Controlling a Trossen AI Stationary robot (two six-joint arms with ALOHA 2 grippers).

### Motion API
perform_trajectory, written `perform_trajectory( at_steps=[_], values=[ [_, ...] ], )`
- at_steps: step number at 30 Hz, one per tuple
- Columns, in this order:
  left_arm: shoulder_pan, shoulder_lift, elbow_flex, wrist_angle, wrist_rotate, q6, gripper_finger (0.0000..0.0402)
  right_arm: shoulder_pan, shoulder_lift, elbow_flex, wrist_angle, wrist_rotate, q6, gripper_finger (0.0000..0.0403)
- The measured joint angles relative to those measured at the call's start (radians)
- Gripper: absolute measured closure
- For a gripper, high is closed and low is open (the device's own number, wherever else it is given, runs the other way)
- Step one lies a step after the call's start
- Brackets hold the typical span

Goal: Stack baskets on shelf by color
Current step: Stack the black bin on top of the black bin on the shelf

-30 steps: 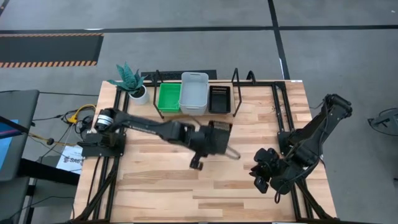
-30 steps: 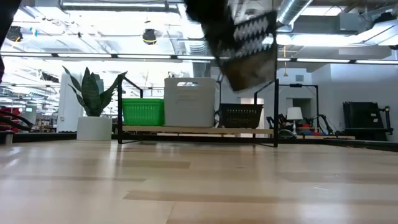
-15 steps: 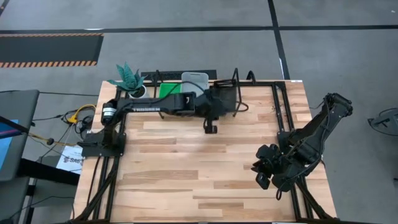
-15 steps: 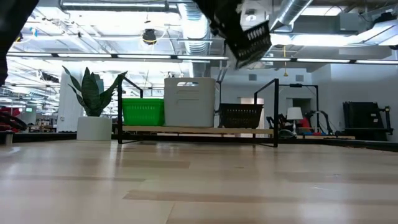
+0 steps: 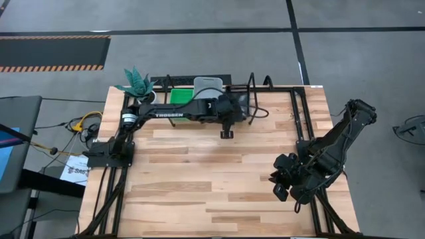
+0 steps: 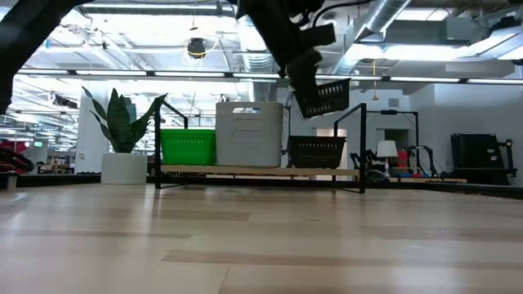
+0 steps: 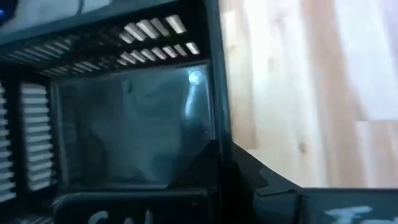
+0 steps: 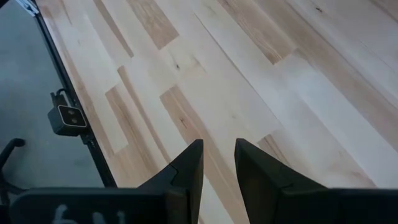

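Observation:
My left gripper (image 5: pixel 230 111) reaches over the right part of the shelf (image 6: pixel 253 171) and is shut on a black mesh basket (image 6: pixel 324 96). That basket hangs tilted in the air above the black basket (image 6: pixel 317 152) standing on the shelf board. Left of it on the board stand the white basket (image 6: pixel 249 133) and the green basket (image 6: pixel 188 147). From above, the arm hides much of the white basket (image 5: pixel 207 85) and the black one. My right gripper (image 5: pixel 284 182) is open and waits well above the table's right side, touching nothing. My left gripper holds the black basket by the rim of one wall (image 7: pixel 214 118), with one finger inside (image 7: pixel 198 167) and one outside. It comes from above, slanting toward the far edge. The basket is lifted clear and hangs tilted below the fingers, over the shelf's black basket.
A potted plant (image 6: pixel 122 135) stands at the shelf's left end. Black upright wire loops (image 6: pixel 362 147) rise at the shelf's ends, one close to the held basket. The wooden tabletop (image 5: pixel 212 172) lies bare between the shelf and my right arm.
My left gripper has carried the black basket from over the table's middle toward the far edge, then down toward the black basket on the shelf. The held basket stays lifted clear and tilted. The right arm has kept still.

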Motion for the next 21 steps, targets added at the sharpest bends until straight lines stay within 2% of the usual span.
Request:
perform_trajectory(
  at_steps=[4, 10, 21],
  values=[
    [0.021, 0.0, -0.005, -0.016, -0.043, -0.021, 0.0401, 0.0, 0.0, 0.0, -0.001, -0.001, 0.003, 0.0285],
    [0.034, -0.002, -0.023, -0.024, 0.015, -0.018, 0.0401, 0.0, 0.0, 0.0, -0.001, -0.003, 0.003, 0.0285],
    [0.039, -0.002, -0.033, 0.025, 0.014, 0.017, 0.0401, 0.0, 0.0, 0.0, -0.001, -0.003, 0.001, 0.0285]
  ],
)
